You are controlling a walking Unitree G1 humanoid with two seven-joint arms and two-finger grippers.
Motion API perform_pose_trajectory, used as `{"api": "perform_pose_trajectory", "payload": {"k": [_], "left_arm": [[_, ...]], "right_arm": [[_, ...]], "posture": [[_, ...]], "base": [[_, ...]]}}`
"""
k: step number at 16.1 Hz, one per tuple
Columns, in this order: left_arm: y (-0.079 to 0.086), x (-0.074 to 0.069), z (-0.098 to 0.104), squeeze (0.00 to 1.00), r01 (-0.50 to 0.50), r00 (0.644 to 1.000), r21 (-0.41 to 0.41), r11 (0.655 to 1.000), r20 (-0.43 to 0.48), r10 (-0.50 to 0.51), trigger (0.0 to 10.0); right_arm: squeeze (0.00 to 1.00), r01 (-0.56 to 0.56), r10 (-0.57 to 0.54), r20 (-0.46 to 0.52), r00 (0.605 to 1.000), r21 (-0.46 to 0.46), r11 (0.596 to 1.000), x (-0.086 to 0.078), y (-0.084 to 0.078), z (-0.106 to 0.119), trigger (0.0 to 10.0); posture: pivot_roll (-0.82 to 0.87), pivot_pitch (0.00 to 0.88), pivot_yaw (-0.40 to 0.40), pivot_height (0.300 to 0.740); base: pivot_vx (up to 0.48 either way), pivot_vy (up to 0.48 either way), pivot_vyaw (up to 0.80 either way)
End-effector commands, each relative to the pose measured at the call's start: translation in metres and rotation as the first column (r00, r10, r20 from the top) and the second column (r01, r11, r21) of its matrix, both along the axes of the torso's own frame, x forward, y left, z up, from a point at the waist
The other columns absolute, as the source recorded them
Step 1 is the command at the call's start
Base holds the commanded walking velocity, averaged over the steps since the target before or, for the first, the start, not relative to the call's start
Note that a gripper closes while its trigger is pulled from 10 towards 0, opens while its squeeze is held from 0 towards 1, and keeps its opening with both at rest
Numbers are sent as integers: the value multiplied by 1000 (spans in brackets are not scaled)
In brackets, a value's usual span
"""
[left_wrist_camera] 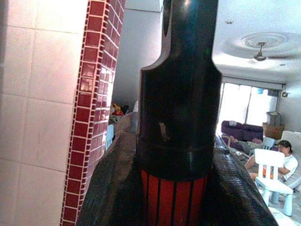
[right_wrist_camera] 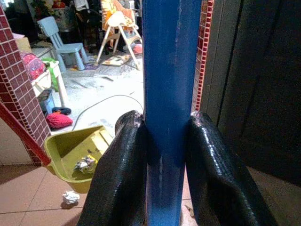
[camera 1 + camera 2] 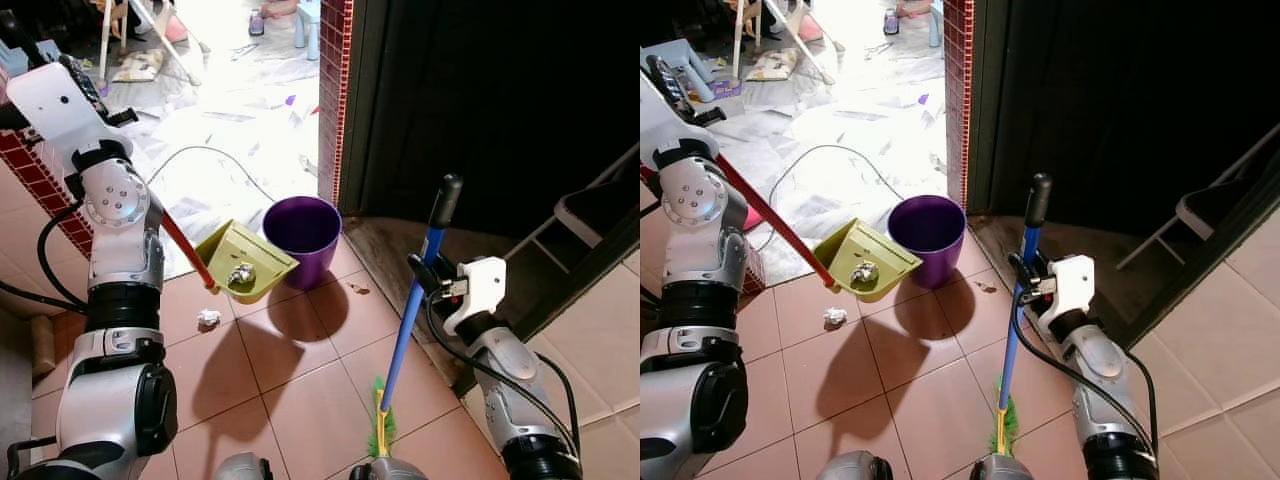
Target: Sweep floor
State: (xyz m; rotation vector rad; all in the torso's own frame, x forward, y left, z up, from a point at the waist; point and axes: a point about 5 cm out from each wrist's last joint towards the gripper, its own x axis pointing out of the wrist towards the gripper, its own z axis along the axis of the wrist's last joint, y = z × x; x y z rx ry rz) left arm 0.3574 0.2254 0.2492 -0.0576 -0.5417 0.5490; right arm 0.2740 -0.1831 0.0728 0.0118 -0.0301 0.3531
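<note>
Left gripper [image 1: 174,188]: its black fingers are clenched on the dustpan's red handle [image 3: 185,250]. It holds the handle up high on the left.
Dustpan [image 3: 245,262]: green, lifted off the floor and tipped. Its far edge is just beside the rim of the purple bin [image 3: 302,238]. I cannot tell if they touch.
In the dustpan: one crumpled paper ball [image 3: 241,273]. It has not gone into the bin yet.
Right gripper [image 2: 167,155]: its fingers squeeze the blue broom handle [image 2: 170,75] from both sides.
Broom [image 3: 412,310]: standing almost straight up on the right. Its green bristles [image 3: 381,428] are down by the near tiles.
Floor [image 3: 310,380]: a small white paper scrap [image 3: 208,318] lies on the pink tiles, to the left of the dustpan's shadow. A little brown bit [image 3: 358,289] lies near the bin on the right.
Far room: more paper bits and a cable lie on the bright floor.
Done so far: some trash is in the dustpan, and the pan is up at the bin.
Left to do: I think the pan needs tipping more so the ball drops in. Then the white scrap and brown bit need sweeping up too.
</note>
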Motion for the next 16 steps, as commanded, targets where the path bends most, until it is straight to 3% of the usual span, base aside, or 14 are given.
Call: {"api": "perform_pose_trajectory", "payload": {"k": [1, 7, 16], "left_arm": [[-4, -3, 38, 0, 18, 990, 10, 1000, 141, -19, 10000], [-31, 9, 43, 0, 118, 981, 11, 993, 151, -118, 10000], [-35, 14, 52, 0, 135, 976, 17, 991, 171, -136, 10000]], "right_arm": [[0, -15, 15, 18, 1000, 9, 1000, 1, 3, 6, 10000], [0, -22, 21, 21, 1000, 20, 1000, -1, 7, 7, 10000], [0, -17, 17, 21, 1000, 23, 1000, -2, 7, 9, 10000]], "posture": [[-162, 0, 29, 740], [-178, 0, 48, 740], [-190, 0, 56, 740]], "base": [[0, 0, 0], [0, 0, 0], [252, 0, 0]]}}
